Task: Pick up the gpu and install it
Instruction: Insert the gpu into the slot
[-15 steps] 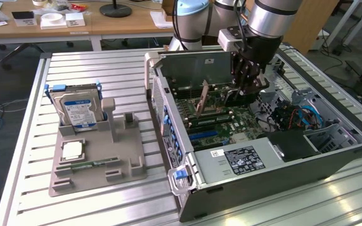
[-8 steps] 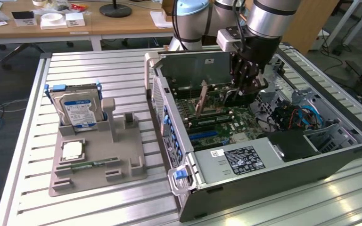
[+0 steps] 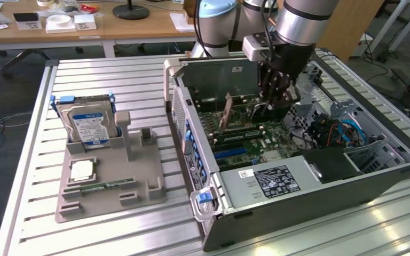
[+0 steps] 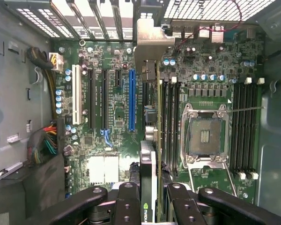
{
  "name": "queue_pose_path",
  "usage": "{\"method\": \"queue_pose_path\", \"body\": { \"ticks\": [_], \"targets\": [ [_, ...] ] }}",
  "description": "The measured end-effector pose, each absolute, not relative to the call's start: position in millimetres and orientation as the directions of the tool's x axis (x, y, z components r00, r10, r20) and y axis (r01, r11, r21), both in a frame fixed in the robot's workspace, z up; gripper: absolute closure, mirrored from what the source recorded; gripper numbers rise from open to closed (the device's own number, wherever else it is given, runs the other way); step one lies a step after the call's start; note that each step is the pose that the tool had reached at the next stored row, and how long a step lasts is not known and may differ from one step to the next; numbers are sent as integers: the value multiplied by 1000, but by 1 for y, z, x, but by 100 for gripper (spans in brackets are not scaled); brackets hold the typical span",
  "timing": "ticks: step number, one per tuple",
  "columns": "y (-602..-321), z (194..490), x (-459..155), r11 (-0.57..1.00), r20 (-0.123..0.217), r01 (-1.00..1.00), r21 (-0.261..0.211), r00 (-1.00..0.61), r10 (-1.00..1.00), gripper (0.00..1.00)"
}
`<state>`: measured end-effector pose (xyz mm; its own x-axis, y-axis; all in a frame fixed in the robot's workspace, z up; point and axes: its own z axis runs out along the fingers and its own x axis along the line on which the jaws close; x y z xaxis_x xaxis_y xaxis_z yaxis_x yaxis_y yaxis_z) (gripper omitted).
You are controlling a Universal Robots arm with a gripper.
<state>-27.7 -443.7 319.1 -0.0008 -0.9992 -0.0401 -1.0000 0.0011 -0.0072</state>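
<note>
- Gripper (image 4: 150, 208) in the wrist view: dark fingers (image 4: 126, 199) pinched on the gpu (image 4: 148, 164), one on each face of the card.
- gpu: held on edge above the motherboard (image 4: 107, 154), silver bracket (image 4: 150, 44) at the far end near the case's slotted rear wall.
- Card position: between the blue expansion slot (image 4: 131, 101) and the memory slots (image 4: 171, 122); whether it touches the board cannot be told.
- Exterior view: gripper (image 3: 273, 104) lowered inside the open computer case (image 3: 262, 213), gpu (image 3: 228, 113) upright between its fingers.
- Grey holder (image 3: 105, 200) on the exterior view's left, well apart from the case: hard drive (image 3: 87, 128) standing upright, memory stick (image 3: 109, 185) lying flat.
</note>
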Motion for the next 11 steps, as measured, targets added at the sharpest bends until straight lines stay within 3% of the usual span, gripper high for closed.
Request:
{"method": "queue_pose_path", "body": {
  "ticks": [11],
  "targets": [
    [-452,314,-29,1,-40,-1000,-7,0,-999,73]
  ]
}}
